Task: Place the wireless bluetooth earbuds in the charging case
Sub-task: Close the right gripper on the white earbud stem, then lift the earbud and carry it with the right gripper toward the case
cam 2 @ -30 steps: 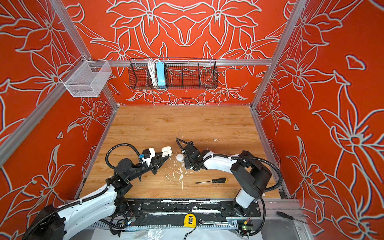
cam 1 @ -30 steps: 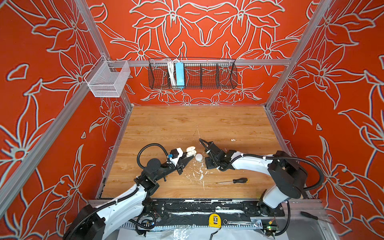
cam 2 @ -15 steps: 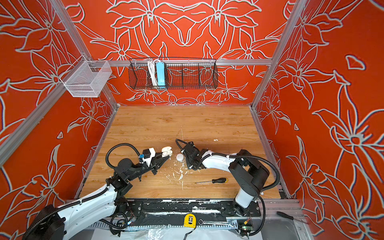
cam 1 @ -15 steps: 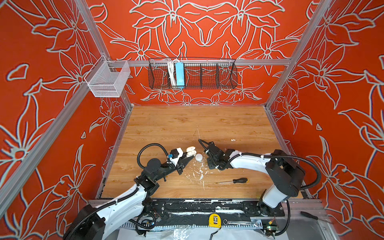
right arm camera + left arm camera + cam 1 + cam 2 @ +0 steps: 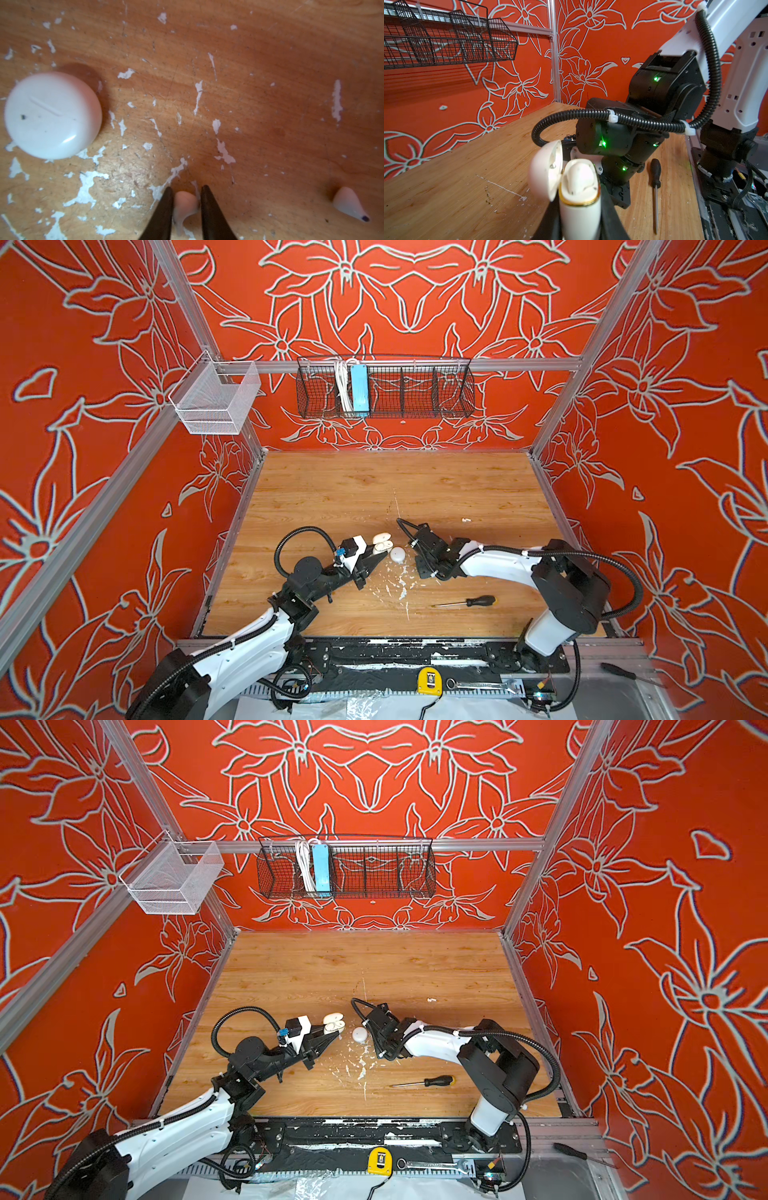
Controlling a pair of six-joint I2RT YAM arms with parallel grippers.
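Your earbud (image 5: 185, 204) lies on the table (image 5: 270, 83), pinched by the right gripper (image 5: 187, 188) for lifting, while your left gripper (image 5: 580, 216) clamps the charging case (image 5: 577, 187) nearby, lid swung open, presumably as a steady receiving target.

I see the white charging case (image 5: 579, 187) gripped left of centre, lid open; one white earbud (image 5: 185, 204) pinched mid-table, a dark-tipped earbud (image 5: 350, 205) lying near it.
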